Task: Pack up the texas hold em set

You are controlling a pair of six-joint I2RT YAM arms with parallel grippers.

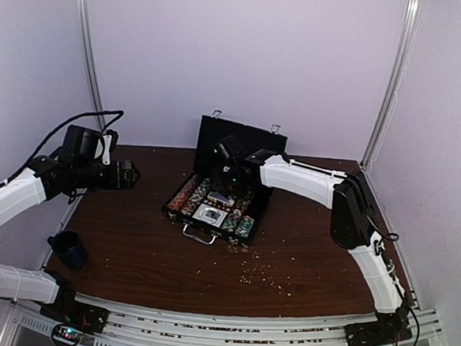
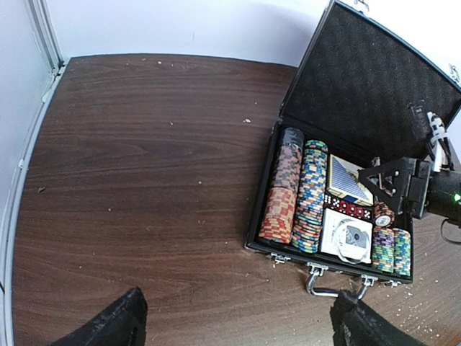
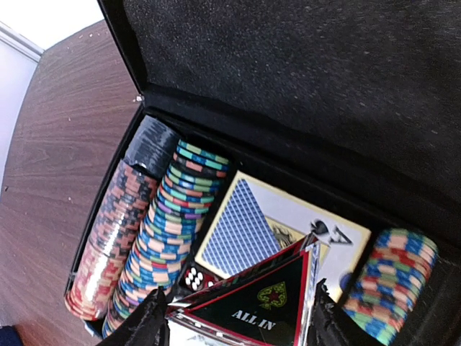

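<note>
The right gripper [image 3: 234,321] is closed on the triangular ALL IN plaque [image 3: 268,297], just above the middle slot of the open case [image 1: 241,138] mid-table — dice [image 3: 193,278] beneath it, chip rows [image 3: 166,216] to either side. The left gripper [image 1: 129,174] hangs open and empty, well apart to the left.

On my feed, the left arm [image 1: 11,197] and right arm [image 1: 305,178] are white link shells joined by black housings. A black cable [image 1: 92,114] loops off the left wrist. Each base [image 1: 65,334] shows a green light, and the jaws are matte black.
</note>
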